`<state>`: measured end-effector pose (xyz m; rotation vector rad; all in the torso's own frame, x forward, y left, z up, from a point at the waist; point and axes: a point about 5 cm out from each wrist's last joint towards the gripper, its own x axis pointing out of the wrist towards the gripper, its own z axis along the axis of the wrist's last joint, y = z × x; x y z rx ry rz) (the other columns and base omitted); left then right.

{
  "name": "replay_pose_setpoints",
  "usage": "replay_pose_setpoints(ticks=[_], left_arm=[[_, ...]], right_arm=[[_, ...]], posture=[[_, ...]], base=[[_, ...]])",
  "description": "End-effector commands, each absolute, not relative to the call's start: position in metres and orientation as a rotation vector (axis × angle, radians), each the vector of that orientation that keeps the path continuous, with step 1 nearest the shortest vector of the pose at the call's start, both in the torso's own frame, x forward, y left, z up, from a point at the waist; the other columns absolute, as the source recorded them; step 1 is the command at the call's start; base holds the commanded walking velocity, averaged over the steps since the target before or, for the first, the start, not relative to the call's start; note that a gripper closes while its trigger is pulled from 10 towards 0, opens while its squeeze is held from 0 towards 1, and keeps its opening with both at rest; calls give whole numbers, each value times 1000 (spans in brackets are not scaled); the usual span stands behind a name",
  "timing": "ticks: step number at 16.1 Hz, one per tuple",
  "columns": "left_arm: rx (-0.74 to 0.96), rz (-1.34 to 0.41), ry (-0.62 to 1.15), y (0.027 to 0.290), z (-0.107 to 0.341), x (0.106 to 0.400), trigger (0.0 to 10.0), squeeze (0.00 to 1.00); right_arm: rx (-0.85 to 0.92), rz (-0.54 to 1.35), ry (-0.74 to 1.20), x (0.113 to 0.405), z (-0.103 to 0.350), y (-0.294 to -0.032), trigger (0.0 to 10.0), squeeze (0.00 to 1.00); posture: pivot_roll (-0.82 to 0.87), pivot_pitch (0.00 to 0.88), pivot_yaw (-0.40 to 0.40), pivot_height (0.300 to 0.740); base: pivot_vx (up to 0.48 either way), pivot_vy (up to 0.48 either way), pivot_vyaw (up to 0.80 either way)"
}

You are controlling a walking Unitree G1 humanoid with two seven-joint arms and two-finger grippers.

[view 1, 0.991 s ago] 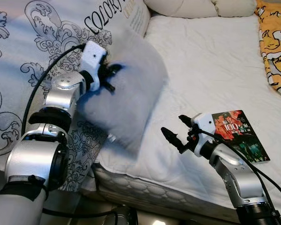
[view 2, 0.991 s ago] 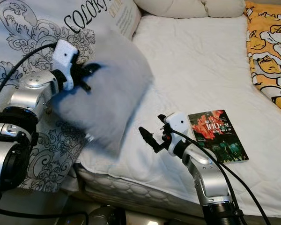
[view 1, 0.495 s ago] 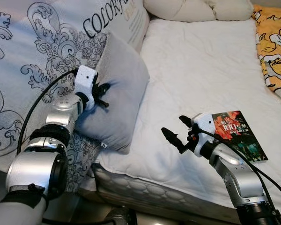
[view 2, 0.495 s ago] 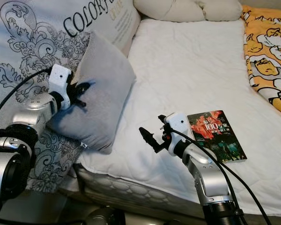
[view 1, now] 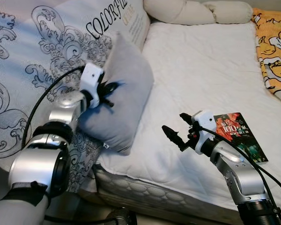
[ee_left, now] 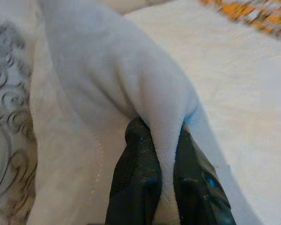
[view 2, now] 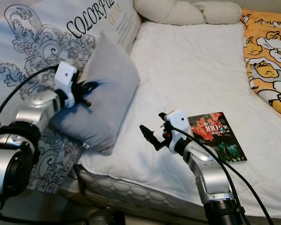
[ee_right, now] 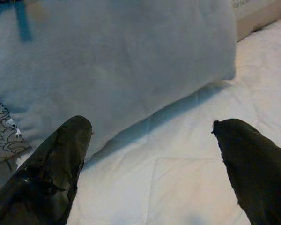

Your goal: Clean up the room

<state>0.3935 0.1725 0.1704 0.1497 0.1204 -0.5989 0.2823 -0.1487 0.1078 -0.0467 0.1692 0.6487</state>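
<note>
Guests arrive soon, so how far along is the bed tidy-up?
Nothing looks finished yet. In hand: the left gripper pinches the grey pillow at the mattress edge. Left to do: the book lies flat on the mattress beside the open right gripper, and the orange blanket is bunched.

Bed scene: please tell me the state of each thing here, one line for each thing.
grey pillow: pinched by a fold, held tilted at the mattress's edge.
left hand: shut on the grey pillow.
right hand: open, hovering above the mattress.
book: closed, lying flat.
mattress: covered with a white quilted sheet.
patterned quilt: propped up beside the grey pillow.
</note>
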Motion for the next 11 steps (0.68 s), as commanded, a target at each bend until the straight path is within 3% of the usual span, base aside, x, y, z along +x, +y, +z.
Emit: replay_pose_setpoints(ticks=[1,5,6,11], left_arm=[[132,-616,26,169,195,399,0,0],[-16,-613,2,165,206,404,0,0],[-118,-589,16,167,206,405,0,0],[20,-525,96,179,180,398,0,0]], right_arm=[[-42,647,151,283,114,-149,10000,0],[-44,646,145,284,117,-151,10000,0],[-46,648,145,283,117,-151,10000,0],[-46,690,145,277,121,-150,10000,0]], posture=[[-8,10,112,740],[-15,9,116,740],[-23,8,119,740],[-39,11,121,740]], base=[[0,0,0],[0,0,0],[0,0,0],[0,0,0]])
